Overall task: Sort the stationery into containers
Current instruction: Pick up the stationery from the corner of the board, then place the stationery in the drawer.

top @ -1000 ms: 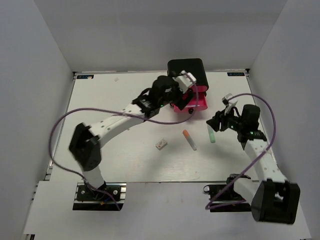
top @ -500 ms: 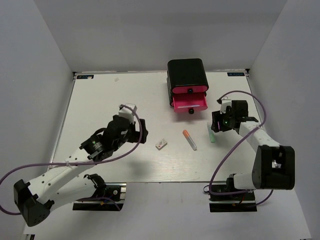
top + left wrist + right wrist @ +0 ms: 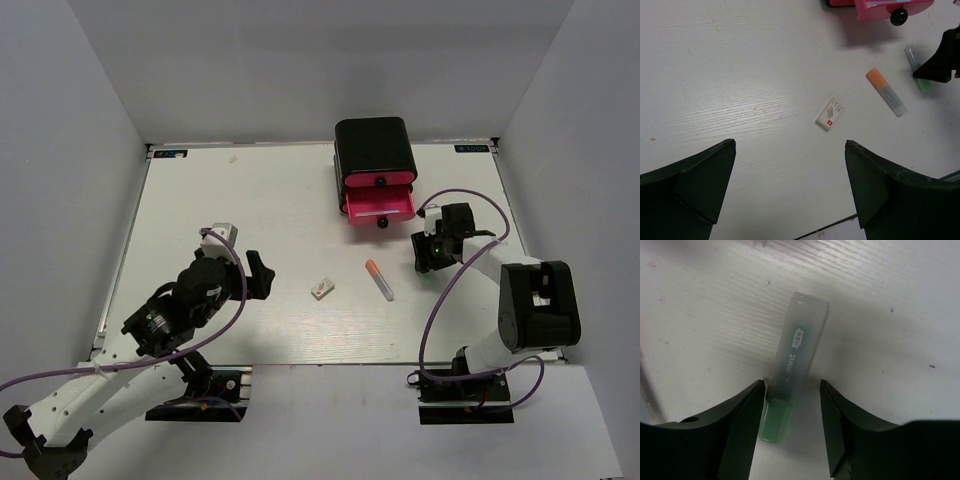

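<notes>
R gripper (image 3: 792,395) sits low over pale green pen (image 3: 797,355), right of centre, just near-right of pink drawers (image 3: 380,203). Fingers spread, one each side of pen, small gap on one side, not pinching. L gripper (image 3: 790,150) spread wide, holds nothing, above near-left table (image 3: 220,200). Orange-capped pen (image 3: 379,280) & white block (image 3: 322,289) lie mid-table, apart.
</notes>
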Motion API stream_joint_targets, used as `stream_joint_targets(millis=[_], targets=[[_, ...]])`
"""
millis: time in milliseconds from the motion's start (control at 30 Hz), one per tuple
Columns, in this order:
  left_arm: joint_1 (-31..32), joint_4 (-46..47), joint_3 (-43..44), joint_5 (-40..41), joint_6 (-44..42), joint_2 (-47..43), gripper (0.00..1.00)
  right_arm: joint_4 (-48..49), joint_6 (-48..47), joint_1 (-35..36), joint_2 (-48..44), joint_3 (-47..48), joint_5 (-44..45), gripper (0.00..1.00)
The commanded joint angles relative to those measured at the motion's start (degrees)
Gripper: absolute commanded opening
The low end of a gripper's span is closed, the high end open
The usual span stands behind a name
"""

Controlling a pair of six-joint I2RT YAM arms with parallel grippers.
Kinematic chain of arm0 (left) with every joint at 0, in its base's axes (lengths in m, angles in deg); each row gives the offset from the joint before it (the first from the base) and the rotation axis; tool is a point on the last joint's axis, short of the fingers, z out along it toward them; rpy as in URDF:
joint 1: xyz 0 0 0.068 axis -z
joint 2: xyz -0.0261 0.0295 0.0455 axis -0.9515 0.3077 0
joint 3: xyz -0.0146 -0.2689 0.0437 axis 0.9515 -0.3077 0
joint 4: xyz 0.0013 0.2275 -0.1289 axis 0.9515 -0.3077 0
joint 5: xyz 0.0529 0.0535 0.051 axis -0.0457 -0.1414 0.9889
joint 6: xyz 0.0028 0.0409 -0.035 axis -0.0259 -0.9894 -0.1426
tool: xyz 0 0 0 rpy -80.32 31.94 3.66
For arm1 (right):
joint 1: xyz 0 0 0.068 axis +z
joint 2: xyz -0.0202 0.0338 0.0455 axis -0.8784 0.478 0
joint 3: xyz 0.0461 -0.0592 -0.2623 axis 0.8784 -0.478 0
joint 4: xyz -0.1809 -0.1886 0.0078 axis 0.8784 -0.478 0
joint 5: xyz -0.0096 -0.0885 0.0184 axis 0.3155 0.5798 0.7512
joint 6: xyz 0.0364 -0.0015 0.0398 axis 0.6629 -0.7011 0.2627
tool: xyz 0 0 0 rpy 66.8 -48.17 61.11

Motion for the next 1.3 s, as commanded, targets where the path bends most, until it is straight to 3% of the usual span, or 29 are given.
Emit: stream_joint_targets(millis=[0, 267, 367, 467, 500, 667, 833, 1133, 1267], targets=[[-0.1, -0.4, -0.72, 0.45, 0.58, 0.41, 1.0, 0.99, 0.36, 0.44, 1.48, 1.04, 2.47, 0.53], [-0.1, -0.4, -0.72, 0.45, 0.58, 0.41, 1.0, -1.82, 0.01, 0.35, 0.53, 3.14, -0.15, 0.15], [-0.1, -0.4, -1.24, 0.45, 0.58, 0.41, 1.0, -5.33, -2.97, 0.53, -4.57, 4.46, -4.02, 0.05], [-0.1, -0.4, -1.25, 0.45, 0.58, 0.41, 1.0, -13.76, -12.78, 0.53, -7.03, 9.55, -9.38, 0.0], [-0.1, -0.4, -1.25, 0.45, 0.58, 0.41, 1.0, -19.78, -17.08, 0.53, -7.39, 10.78, -10.78, 0.0], [-0.1, 0.21, -1.25, -0.69, 0.58, 0.41, 1.0, -26.78, -29.32, 0.97, -13.18, 17.91, -18.08, 0.0], [-0.1, 1.62, -1.77, -4.47, -1.17, 0.41, 1.0, -21.7, -46.25, 3.51, -14.78, 19.4, -23.72, 0.0], [-0.1, 2.15, -1.77, -5.7, -1.18, 0.41, 1.0, -12.91, -59.65, 7.73, -4.33, 28.37, -23.37, 0.0], [-0.1, 2.77, -2.38, -7.02, -1.78, 0.41, 1.0, -10.78, -60.63, 8.43, 0.07, 32.82, -21.61, 0.03]])
